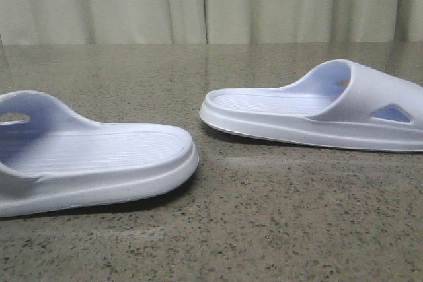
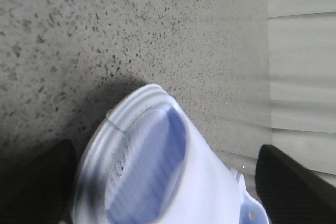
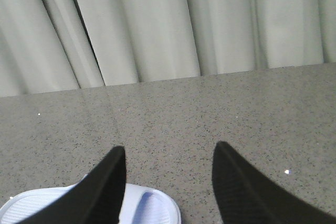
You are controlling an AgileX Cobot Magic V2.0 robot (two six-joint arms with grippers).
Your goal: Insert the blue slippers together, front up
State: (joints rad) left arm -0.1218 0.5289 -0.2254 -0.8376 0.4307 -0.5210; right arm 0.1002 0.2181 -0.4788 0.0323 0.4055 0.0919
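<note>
Two pale blue slippers lie sole-down on the speckled table. The left slipper (image 1: 92,156) points its heel to the right, and its strap is cut off by the left edge. The right slipper (image 1: 317,107) lies farther back, with its strap and triangular cutout at the right. Neither gripper shows in the front view. My left gripper (image 2: 164,148) is open and straddles the left slipper (image 2: 157,171), with one dark finger on each side. My right gripper (image 3: 169,148) is open and empty above the table. A slipper end (image 3: 152,208) shows below one of its fingers.
The grey speckled tabletop (image 1: 264,216) stretches around both slippers. A pale curtain (image 1: 211,1) hangs behind the table's far edge. In the left wrist view a light paneled surface (image 2: 302,66) lies beyond the table.
</note>
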